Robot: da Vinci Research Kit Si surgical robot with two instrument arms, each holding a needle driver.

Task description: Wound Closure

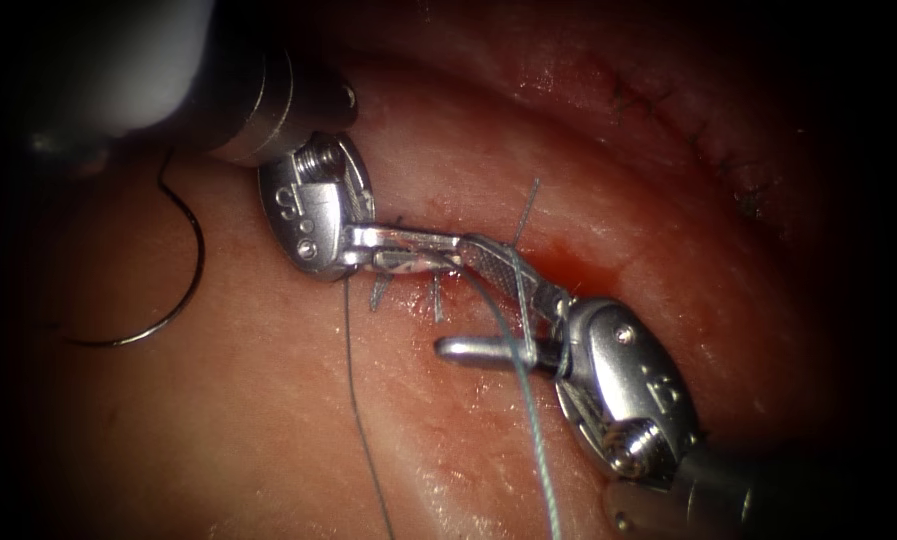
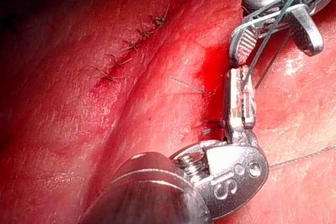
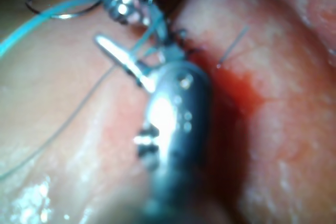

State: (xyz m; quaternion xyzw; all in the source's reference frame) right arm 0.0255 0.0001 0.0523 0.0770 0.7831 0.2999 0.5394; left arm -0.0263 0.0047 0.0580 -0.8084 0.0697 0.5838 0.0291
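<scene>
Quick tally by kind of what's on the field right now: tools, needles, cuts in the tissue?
Needle drivers: 2, left tool with jaws on the thread at the cut, right tool jaws open, thread wrapped around them.
Curved needles: 1, the needle lying free on the tissue left of the cut, held by neither tool.
Cuts: 2, the open cut and a stitched cut.
Total: 5.
</scene>
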